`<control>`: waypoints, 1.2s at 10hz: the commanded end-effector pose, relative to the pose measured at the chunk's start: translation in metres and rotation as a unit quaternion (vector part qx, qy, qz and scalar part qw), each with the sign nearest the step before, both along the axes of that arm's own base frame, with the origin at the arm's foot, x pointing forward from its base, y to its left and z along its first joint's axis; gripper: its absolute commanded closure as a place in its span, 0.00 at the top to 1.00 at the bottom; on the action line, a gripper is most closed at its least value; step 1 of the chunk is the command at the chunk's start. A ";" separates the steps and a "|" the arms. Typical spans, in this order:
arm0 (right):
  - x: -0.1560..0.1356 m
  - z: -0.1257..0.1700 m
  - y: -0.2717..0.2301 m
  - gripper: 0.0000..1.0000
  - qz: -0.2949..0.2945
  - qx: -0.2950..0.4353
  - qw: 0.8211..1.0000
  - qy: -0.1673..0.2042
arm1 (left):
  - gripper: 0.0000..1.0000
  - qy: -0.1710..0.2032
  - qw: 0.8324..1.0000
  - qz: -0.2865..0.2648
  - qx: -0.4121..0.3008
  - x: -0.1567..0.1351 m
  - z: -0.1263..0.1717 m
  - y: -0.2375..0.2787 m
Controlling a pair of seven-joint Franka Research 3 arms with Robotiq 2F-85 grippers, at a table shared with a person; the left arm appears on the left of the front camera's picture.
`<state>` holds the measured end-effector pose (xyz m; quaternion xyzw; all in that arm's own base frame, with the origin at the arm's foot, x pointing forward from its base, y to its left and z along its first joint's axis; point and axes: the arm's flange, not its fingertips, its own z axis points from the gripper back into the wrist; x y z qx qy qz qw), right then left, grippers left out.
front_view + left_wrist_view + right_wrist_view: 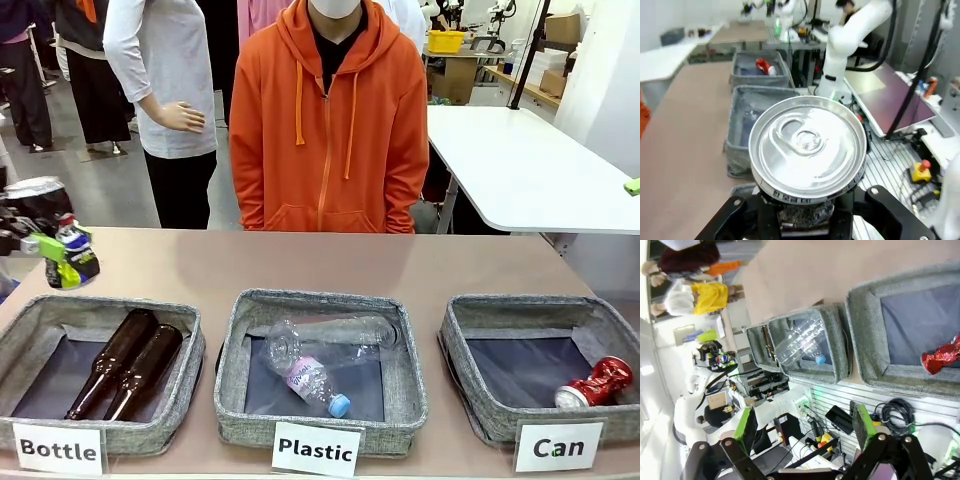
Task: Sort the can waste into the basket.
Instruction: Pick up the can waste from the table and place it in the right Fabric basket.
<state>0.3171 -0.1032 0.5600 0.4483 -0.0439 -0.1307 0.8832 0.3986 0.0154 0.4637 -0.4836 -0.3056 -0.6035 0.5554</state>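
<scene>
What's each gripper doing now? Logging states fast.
Left gripper: shut on the patterned can.
Right gripper: open, holding nothing.

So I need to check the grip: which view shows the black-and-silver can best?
The left wrist view: the black-and-silver can fills it, silver top facing the camera, clamped in the left gripper. The front view shows it small at the left edge; the right wrist view, tiny and far off.

A white, rounded robot arm (850, 35) with smooth jointed segments carries a green light ring at its base. The left gripper (62, 255) is black with lime-green pads and a glossy dark wrist housing at 9 o'clock. The right gripper (805, 427) shows black finger links with silver pivot screws and green pads (863, 425). The person (330, 120) wears an orange zip hoodie with orange drawstrings over a black top.
</scene>
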 end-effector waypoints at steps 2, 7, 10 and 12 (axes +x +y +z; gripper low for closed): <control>-0.073 0.111 -0.040 1.00 0.010 -0.048 0.998 -0.040 | 0.44 0.047 0.986 0.047 0.155 -0.028 0.074 -0.150; -0.169 0.135 -0.144 1.00 -0.061 -0.070 0.996 0.008 | 0.44 -0.058 0.949 0.129 0.283 -0.026 0.117 -0.390; -0.185 0.101 -0.175 1.00 -0.086 -0.045 0.995 0.019 | 0.44 -0.078 0.956 0.069 0.273 -0.005 0.099 -0.518; -0.177 0.118 -0.160 1.00 -0.083 -0.051 0.995 0.017 | 0.44 -0.052 0.959 0.042 0.277 -0.002 0.071 -0.587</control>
